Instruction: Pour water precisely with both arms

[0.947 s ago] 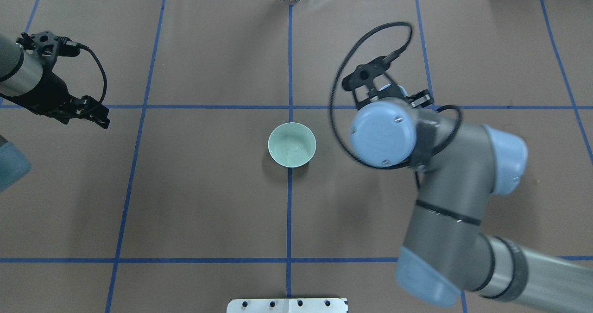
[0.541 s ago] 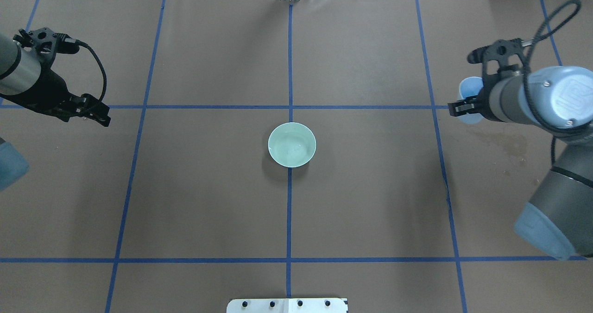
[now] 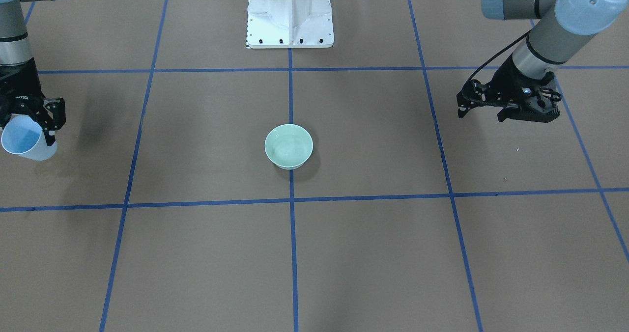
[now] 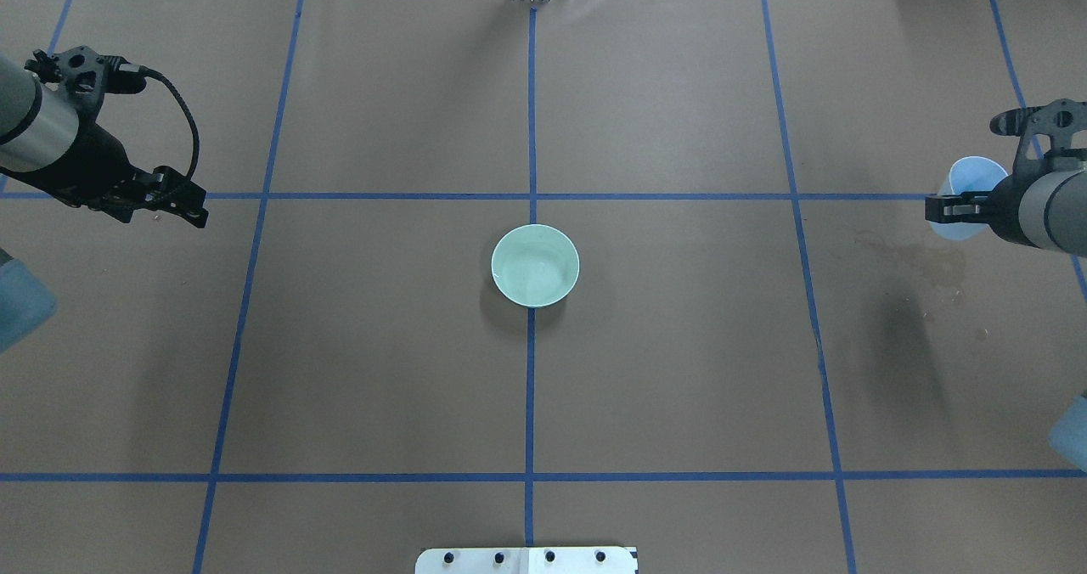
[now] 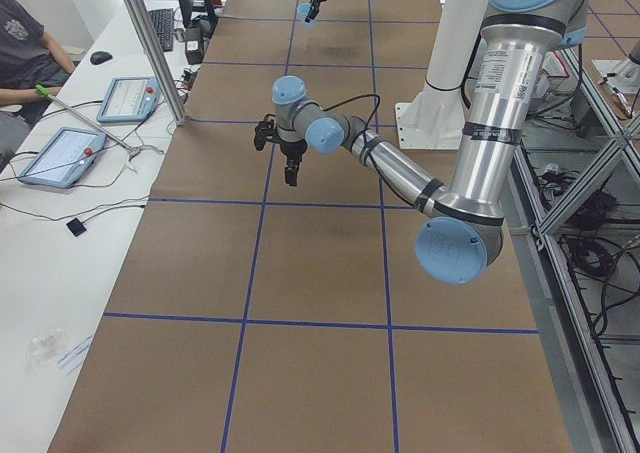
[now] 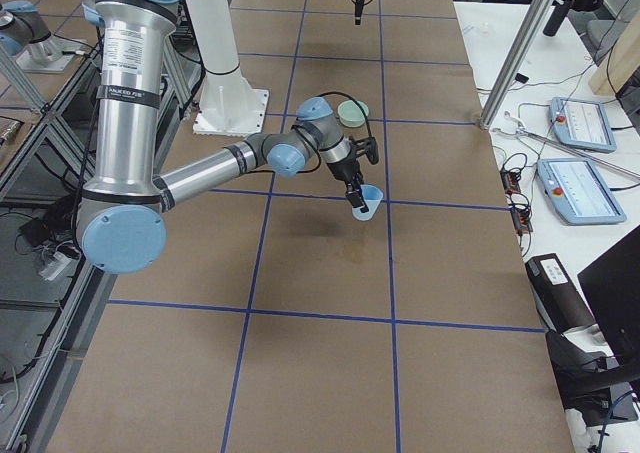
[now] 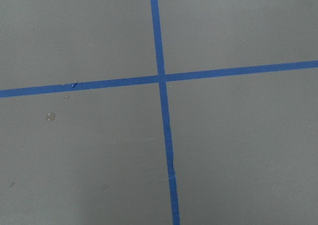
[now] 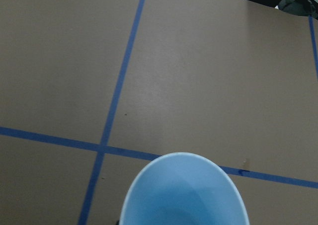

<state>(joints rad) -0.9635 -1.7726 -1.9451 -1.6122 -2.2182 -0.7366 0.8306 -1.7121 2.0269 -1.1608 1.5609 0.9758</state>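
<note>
A pale green bowl [image 4: 535, 266] stands at the table's centre, also in the front view [image 3: 289, 146]. No ripples or glints of water [image 4: 533, 278] show inside it. My right gripper [image 4: 960, 207] is shut on a light blue cup [image 4: 970, 182] held above the table's far right edge, mouth tilted toward the centre. The cup also shows in the front view [image 3: 22, 141] and fills the bottom of the right wrist view [image 8: 184, 197]. I cannot tell if water is in it. My left gripper [image 4: 174, 207] hangs empty over the far left; its jaws look apart in the front view [image 3: 480, 112].
A damp stain [image 4: 921, 260] marks the brown mat below the cup. Blue tape lines [image 4: 531, 387] grid the mat. The white pedestal [image 3: 290, 17] stands at the robot's side. A desk with tablets [image 5: 60, 153] and a seated person [image 5: 20, 43] flank the far side.
My right arm has swung from just right of the bowl out to the table's right edge, carrying the blue cup. My left gripper has shifted only slightly.
</note>
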